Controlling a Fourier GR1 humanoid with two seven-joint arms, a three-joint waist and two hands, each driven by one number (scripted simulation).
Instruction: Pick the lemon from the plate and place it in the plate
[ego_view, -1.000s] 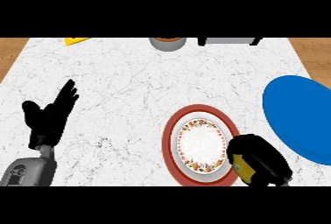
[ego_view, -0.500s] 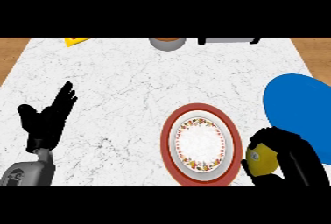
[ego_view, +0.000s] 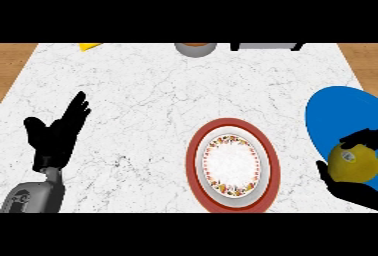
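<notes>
Moved rightward since the earlier frame: right hand with the lemon, away from beside the red-rimmed plate and out over the blue plate at the view's right edge. Curled round the lemon, thumb and fingers above and below it, with most of the yellow fruit showing between them. Whether held above the blue plate's lower part or touching it, cannot tell.

Nothing between lemon and blue plate. Just left of it, the red-rimmed plate with a patterned white centre, near the counter's front edge, bare of fruit. Along the far edge, well apart from both plates: a yellow object at the left, a grey bowl with a brown inside at the middle, a dark grey object to its right, all cut off by the upper band.

Wide bare marble counter across the middle and left. Wooden floor showing past the counter's left and right edges. Blue plate cut by the view's right edge.

Resting at the left: left hand, fingers straight and pointing up, holding nothing.

Counted: two plates, one lemon, one bowl, two hands.
</notes>
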